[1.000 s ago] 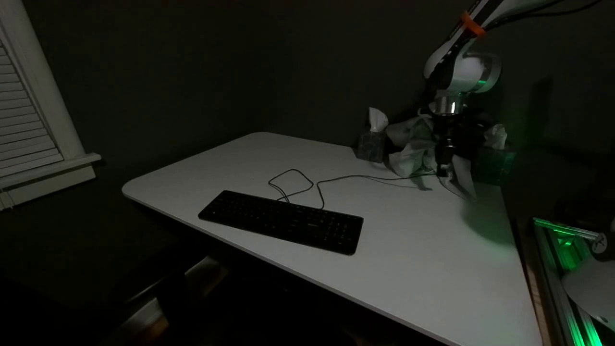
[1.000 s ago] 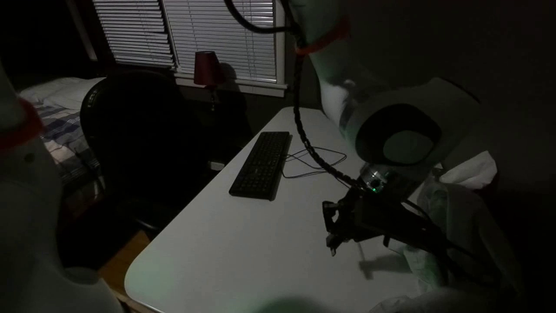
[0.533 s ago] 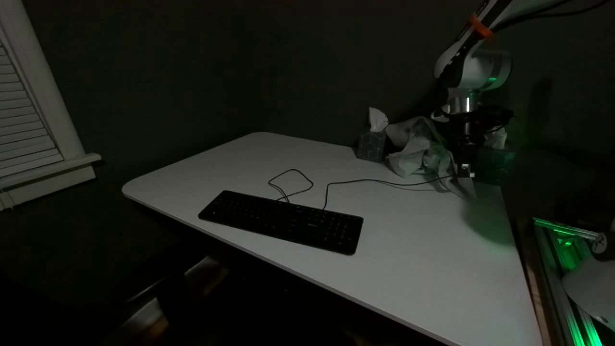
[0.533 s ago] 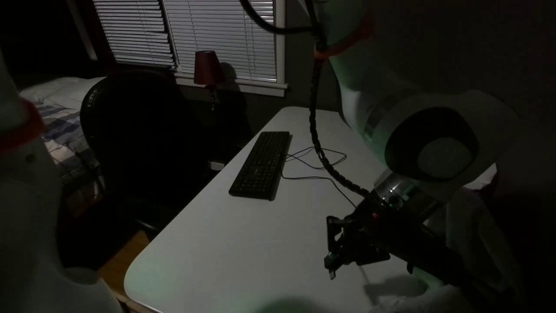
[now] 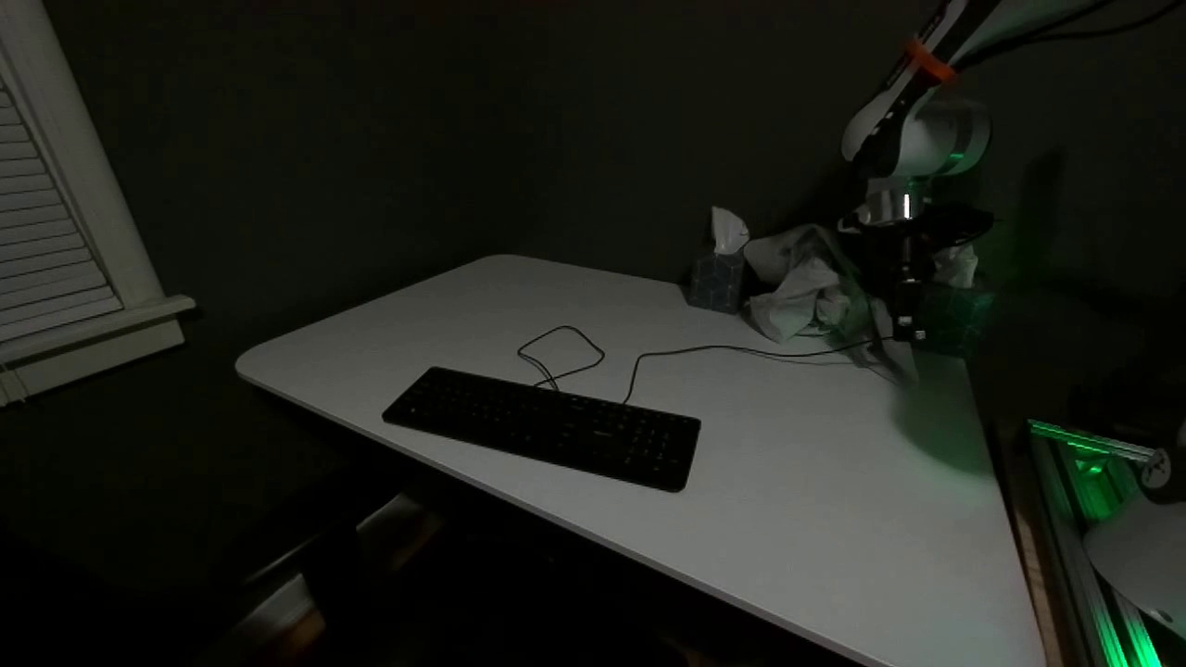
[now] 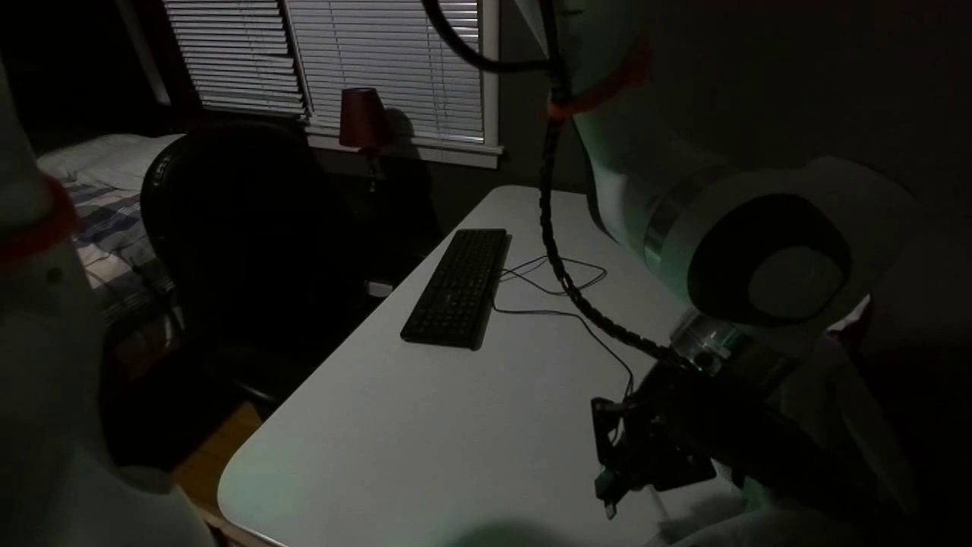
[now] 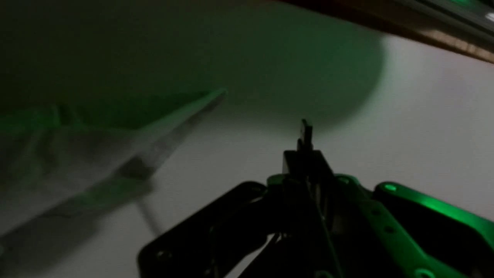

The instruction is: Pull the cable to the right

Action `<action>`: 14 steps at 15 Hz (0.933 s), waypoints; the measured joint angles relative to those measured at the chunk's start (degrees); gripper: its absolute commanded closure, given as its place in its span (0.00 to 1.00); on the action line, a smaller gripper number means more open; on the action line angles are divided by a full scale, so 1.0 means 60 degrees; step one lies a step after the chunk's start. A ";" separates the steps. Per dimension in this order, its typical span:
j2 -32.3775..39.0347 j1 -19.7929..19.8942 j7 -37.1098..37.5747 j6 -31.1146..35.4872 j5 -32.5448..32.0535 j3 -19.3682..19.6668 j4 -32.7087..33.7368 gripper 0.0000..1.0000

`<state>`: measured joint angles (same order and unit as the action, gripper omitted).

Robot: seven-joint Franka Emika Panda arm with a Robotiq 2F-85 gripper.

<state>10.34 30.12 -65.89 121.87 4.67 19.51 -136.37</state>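
The cable (image 5: 723, 347) is a thin dark cord. It runs from behind the black keyboard (image 5: 542, 428) across the white table (image 5: 797, 528) to my gripper (image 5: 909, 326). A loop of it lies behind the keyboard. The cable also shows in an exterior view (image 6: 548, 311), rising to the gripper (image 6: 605, 480) above the table. In the wrist view the fingers (image 7: 305, 158) are closed together, and a small plug (image 7: 307, 133), the cable's end, sticks out past the tips. The part of the cable between the fingers is hidden.
A crumpled whitish plastic bag (image 5: 788, 301) lies beside the gripper and shows in the wrist view (image 7: 92, 162). A tissue box (image 5: 716, 281) stands left of it. A dark box (image 5: 954, 320) is behind the gripper. A black chair (image 6: 228, 251) stands at the table's side.
My gripper has moved right in one exterior view, slowing lately, and toward the camera in another. The cable's free stretch has followed it. The loop and keyboard stay put.
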 measured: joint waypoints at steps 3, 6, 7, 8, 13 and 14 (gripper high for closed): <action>0.0228 0.0044 0.0625 0.0109 -0.0985 0.0565 0.0006 0.98; 0.0518 0.0220 0.0942 0.0124 -0.1564 0.1017 0.0073 0.98; 0.0622 0.0335 0.1002 0.0136 -0.1642 0.1150 0.0157 0.98; 0.0722 0.0477 0.1014 0.0138 -0.1684 0.1264 0.0259 0.98; 0.1223 0.1350 0.1040 0.0167 -0.1785 0.1538 0.0908 0.98; 0.1331 0.1499 0.1041 0.0168 -0.1810 0.1538 0.1033 0.98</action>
<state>18.33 39.12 -59.64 122.88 -6.18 28.74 -130.17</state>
